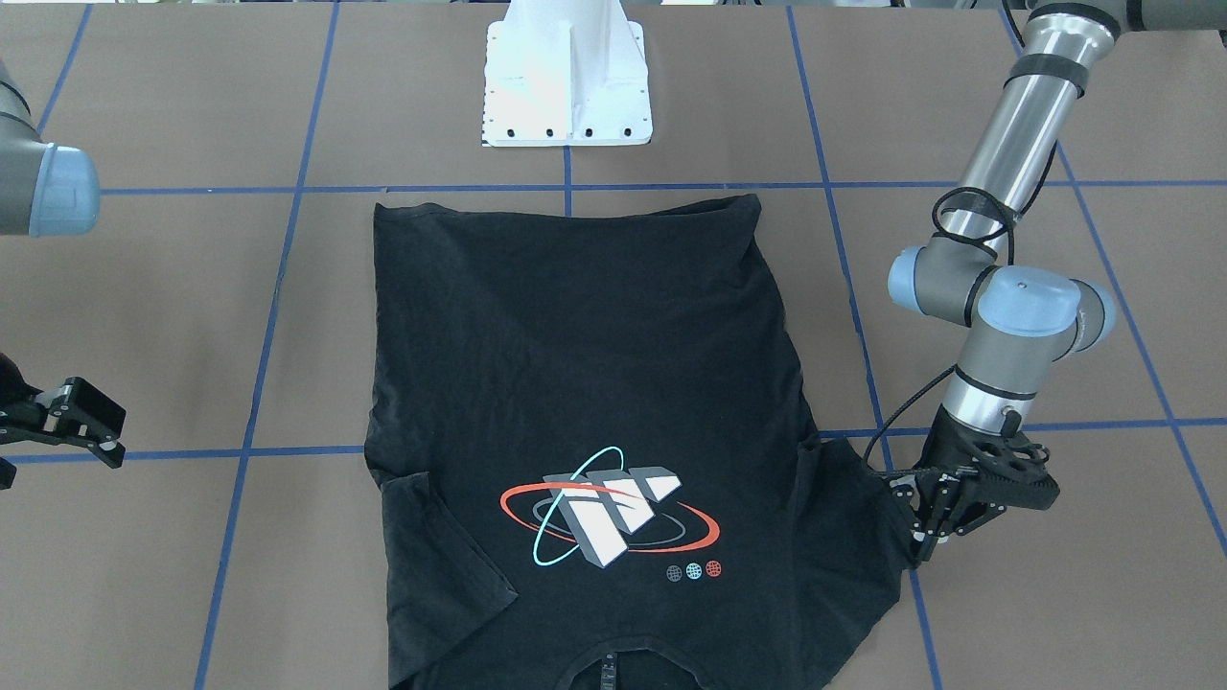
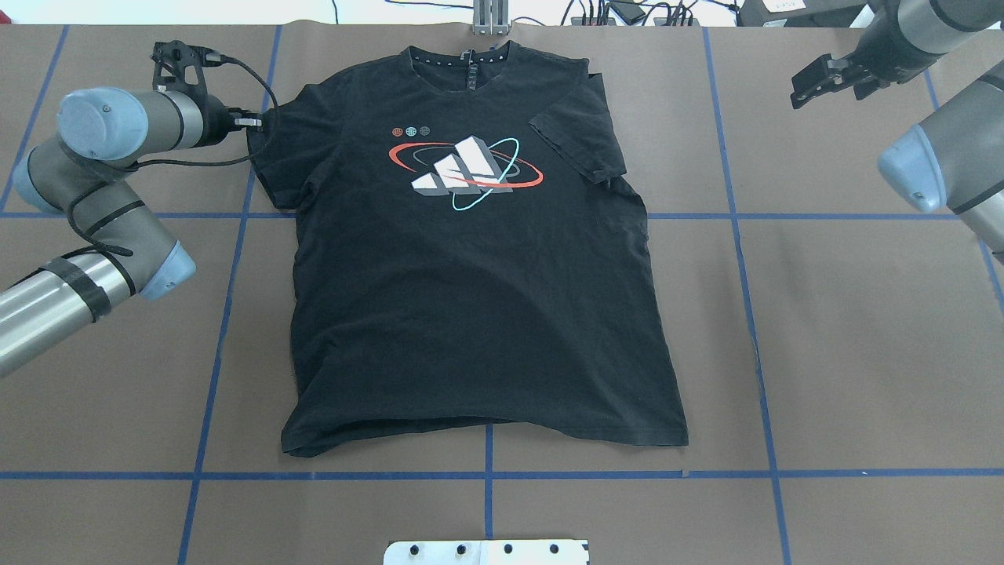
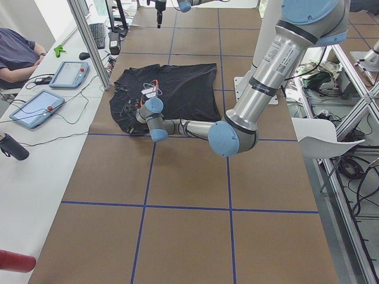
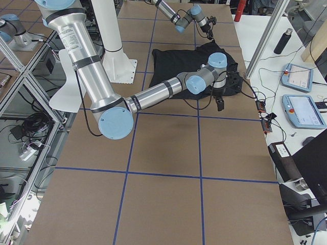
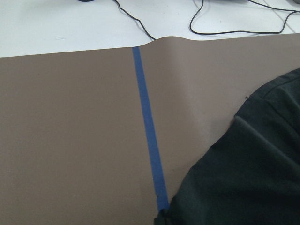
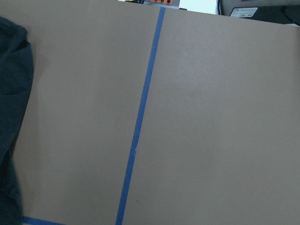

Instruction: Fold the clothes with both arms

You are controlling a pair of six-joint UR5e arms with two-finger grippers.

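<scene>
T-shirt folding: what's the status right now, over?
Left fingers at a sleeve edge, grip unclear. Right fingers off the cloth, look open. T-shirt flat, graphic up, other sleeve folded in. Nothing lying on it.

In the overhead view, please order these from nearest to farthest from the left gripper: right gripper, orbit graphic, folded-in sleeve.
1. Orbit graphic, on the shirt's chest.
2. Folded-in sleeve, right of the graphic.
3. Right gripper, far right, off the shirt.

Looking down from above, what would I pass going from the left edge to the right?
Left pincer → T-shirt → right pincer
</scene>
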